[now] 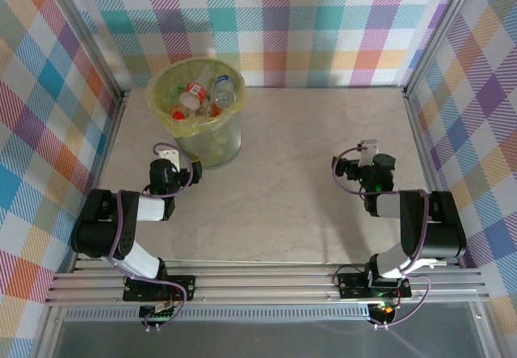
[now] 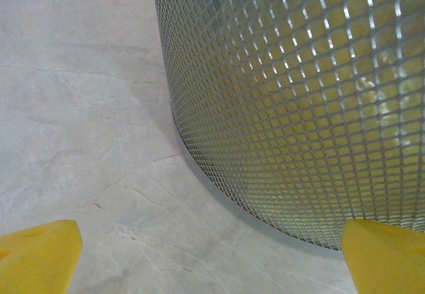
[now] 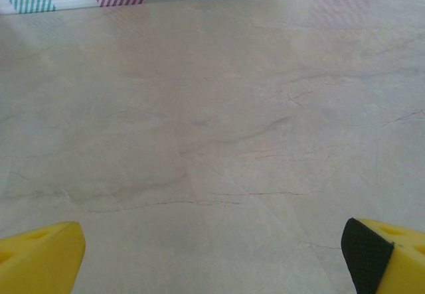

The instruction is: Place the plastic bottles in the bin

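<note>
I logged: left hand [image 1: 168, 156], spread wide and empty, stood just beside the bin [image 1: 212, 144]. The bin, yellow-green lined, sat at the far left of the bench [image 1: 283, 172] with plastic bottles [image 1: 194, 95] inside. Right hand [image 1: 367, 149] was spread wide, empty.

Bin [image 1: 216, 144] at 11 o'clock on the table [image 1: 283, 204], yellow-green bag folded over its rim. Plastic bottles [image 1: 207, 93] heaped inside, red-orange labels showing. Left gripper [image 1: 166, 156] just beside the bin wall, at its 7 o'clock. Right gripper [image 1: 365, 151] well apart, at the bin's 4 o'clock, over the tabletop.
</note>
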You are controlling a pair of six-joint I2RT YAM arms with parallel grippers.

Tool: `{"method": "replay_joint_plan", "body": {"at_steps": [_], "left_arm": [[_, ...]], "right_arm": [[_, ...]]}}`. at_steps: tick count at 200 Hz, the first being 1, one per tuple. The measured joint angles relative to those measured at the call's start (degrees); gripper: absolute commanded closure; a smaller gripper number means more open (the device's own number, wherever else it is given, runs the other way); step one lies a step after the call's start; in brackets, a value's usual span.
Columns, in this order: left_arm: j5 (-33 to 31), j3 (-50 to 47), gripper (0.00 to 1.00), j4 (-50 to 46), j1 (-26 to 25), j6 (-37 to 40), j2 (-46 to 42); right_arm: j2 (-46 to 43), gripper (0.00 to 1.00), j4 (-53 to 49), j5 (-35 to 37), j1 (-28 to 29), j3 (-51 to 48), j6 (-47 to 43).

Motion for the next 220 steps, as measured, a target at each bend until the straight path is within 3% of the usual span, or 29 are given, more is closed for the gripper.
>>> {"method": "replay_joint_plan", "body": {"at_steps": [81,220], "left_arm": [[0.0,0.0,0.0,0.0,0.0,-0.02,0.0],[0.0,0.0,0.0,0.0,0.0,0.0,0.0]], "right_arm": [[0.0,0.0,0.02,6.78,1.09,0.0,0.04],[0.0,0.0,0.02,7.91,1.2,0.0,0.04]]}}
